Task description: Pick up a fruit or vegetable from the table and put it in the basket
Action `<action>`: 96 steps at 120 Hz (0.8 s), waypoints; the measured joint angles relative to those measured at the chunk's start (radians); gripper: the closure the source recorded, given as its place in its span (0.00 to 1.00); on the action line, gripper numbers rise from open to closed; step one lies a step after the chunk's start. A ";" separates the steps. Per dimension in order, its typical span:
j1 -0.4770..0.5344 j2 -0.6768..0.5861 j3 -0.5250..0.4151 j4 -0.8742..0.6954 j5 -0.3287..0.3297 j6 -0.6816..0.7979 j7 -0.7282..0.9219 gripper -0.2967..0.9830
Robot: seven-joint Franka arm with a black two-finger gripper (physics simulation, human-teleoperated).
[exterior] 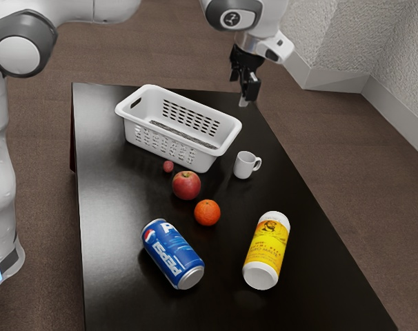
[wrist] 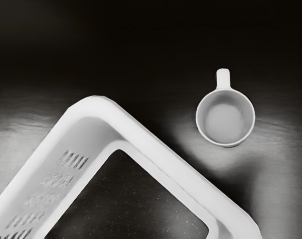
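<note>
The fingers (exterior: 239, 92) stand spread, high over the end of the counter (exterior: 112, 207) beyond the mug (exterior: 243, 165); the slanting angle makes their gap hard to judge. The arm (exterior: 1, 131) is cut off by the exterior view's top edge, between its two visible stretches.

The fruit lies on the counter, outside the basket (exterior: 201, 161). A small red fruit (exterior: 168, 166), too small to name surely, is just beside the basket, near the apple (exterior: 187, 185). The orange (exterior: 207, 213) sits near the apple, on the side away from the basket. The basket's near wall hides part of its floor, and in the wrist view much of the basket runs out of the picture.

The mug stands upright near the basket. The can (exterior: 169, 254) and bottle (exterior: 267, 248) lie on their sides, well apart; part of the bottle's label is hard to read.
</note>
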 joint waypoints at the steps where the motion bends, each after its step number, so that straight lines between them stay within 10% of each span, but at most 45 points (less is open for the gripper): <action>1: 0.001 0.000 0.000 0.000 0.000 0.000 0.000 0.23; 96: -0.137 0.070 -0.012 -0.024 -0.132 0.045 0.120 0.23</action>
